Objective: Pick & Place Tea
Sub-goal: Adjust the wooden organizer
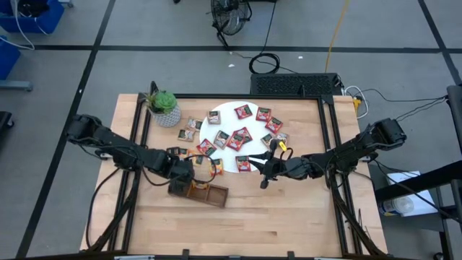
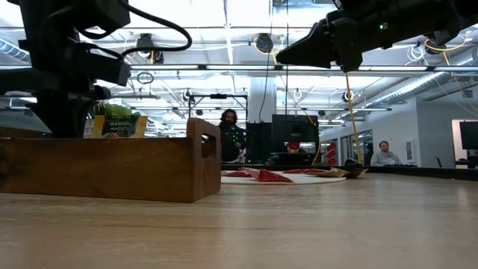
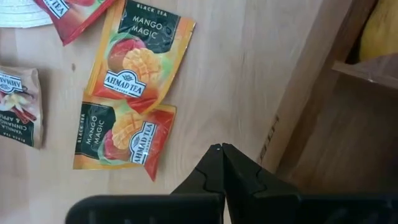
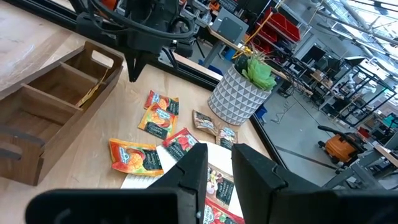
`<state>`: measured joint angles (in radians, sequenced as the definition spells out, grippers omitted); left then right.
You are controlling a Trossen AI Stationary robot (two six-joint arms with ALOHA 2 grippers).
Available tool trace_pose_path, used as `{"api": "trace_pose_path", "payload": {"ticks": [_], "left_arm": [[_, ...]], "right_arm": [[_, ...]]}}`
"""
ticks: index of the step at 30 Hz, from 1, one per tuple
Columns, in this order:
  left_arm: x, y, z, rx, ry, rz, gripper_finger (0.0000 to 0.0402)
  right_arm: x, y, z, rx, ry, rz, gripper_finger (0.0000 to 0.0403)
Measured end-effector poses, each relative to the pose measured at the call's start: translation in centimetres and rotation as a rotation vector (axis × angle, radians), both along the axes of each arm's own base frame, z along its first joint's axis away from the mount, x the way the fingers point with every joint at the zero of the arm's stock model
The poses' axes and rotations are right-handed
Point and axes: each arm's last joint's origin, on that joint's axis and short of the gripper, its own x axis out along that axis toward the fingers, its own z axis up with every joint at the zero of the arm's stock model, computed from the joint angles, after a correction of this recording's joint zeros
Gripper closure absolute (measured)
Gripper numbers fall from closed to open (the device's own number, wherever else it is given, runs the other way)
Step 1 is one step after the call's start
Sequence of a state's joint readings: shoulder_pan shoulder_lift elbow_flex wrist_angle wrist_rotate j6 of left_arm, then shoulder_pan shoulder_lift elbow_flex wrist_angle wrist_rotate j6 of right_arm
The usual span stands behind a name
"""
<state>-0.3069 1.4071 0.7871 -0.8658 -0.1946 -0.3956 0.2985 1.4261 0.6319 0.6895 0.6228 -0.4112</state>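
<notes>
Both arms reach inward, the left pincer [image 3: 222, 163] closed and empty, the right pincer [image 4: 219, 163] slightly parted.

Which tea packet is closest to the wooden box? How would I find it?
Start at the long wooden tray near the table's front. Beside its wall lie two orange-yellow Mango Magic sachets, one after the other. Pick the one nearer the shut left gripper: its corner is red, and no red packet lies over it.

The labels on the tea packets [image 1: 239, 137] on the white plate [image 1: 216, 155] were too small to read from above. The left arm hid one end of the wooden tray [image 1: 209, 193].
</notes>
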Motion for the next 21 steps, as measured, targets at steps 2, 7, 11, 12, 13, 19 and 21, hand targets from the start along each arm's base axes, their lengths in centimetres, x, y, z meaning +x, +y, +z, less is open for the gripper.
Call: {"api": "trace_pose_path", "payload": {"ticks": [2, 7, 11, 12, 13, 19, 21], "left_arm": [[0.0, -0.1, 0.0, -0.02, 0.006, 0.0, 0.04], [0.1, -0.2, -0.4, -0.037, 0.023, 0.005, 0.04], [0.5, -0.5, -1.1, -0.07, 0.047, 0.008, 0.04], [0.6, -0.6, -1.3, -0.091, 0.05, 0.007, 0.04], [0.8, -0.7, -1.3, -0.108, 0.045, 0.005, 0.04], [0.9, -0.8, -1.4, -0.148, 0.047, 0.017, 0.04], [0.9, -0.8, -1.4, -0.161, 0.051, 0.017, 0.04]], "right_arm": [[0.0, 0.0, 0.0, -0.002, 0.003, 0.0, 0.0342], [0.0, 0.0, -0.1, -0.003, 0.007, 0.0, 0.0342], [0.0, 0.0, -0.1, -0.001, 0.012, 0.0, 0.0342], [0.0, 0.0, -0.1, -0.001, 0.014, 0.0, 0.0342], [0.0, 0.0, -0.1, -0.001, 0.014, 0.0, 0.0342], [0.0, 0.0, -0.2, 0.0, 0.016, 0.0, 0.0342], [0.0, 0.0, -0.2, 0.0, 0.016, 0.0, 0.0342]]}}
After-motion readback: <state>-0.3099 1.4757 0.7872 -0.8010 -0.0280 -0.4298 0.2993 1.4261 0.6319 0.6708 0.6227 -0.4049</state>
